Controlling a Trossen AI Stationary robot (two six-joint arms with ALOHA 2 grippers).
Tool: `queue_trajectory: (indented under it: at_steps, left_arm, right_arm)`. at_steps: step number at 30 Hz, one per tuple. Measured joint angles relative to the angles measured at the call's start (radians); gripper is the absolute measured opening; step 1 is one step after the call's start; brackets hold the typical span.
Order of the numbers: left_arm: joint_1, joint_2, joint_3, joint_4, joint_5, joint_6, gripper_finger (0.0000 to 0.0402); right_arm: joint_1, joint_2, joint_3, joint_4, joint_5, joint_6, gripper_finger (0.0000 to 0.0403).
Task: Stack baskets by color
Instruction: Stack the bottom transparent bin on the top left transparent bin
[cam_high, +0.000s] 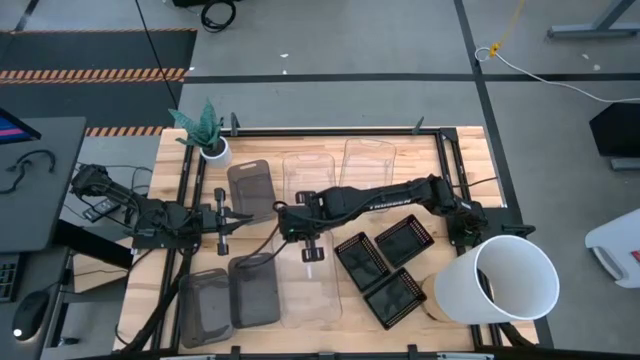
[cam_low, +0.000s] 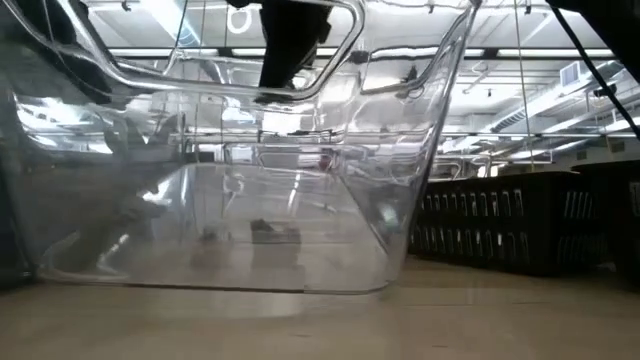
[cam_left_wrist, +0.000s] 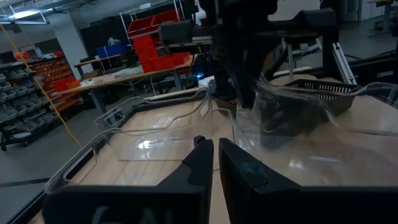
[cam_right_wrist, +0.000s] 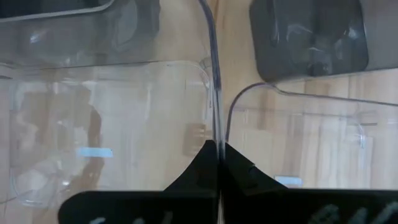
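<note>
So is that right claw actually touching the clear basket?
Touching. In the right wrist view the right gripper has its fingers pinched shut on the thin upright wall of the clear basket, with no gap.

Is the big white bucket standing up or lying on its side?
Standing up: the large white cylindrical bucket shows its round open mouth facing up in the high view.
</note>
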Motion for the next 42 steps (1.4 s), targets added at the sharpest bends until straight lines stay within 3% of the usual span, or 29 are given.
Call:
queue_trajectory:
  at_steps: [15, 24, 42]
  left_arm:
    - [0.000, 0.000, 0.000, 0.000, 0.000, 0.000, 0.0033]
    - [0.000, 0.000, 0.000, 0.000, 0.000, 0.000, 0.0026]
    - [0.000, 0.000, 0.000, 0.000, 0.000, 0.000, 0.0028]
  right_arm:
    - [-0.016, -0.117, 0.000, -0.038, -0.010, 0.002, 0.0000]
    - [-0.059, -0.185, 0.001, -0.051, -0.076, -0.011, 0.0000]
    - [-0.260, -0.247, 0.001, -0.050, -0.205, -0.116, 0.0000]
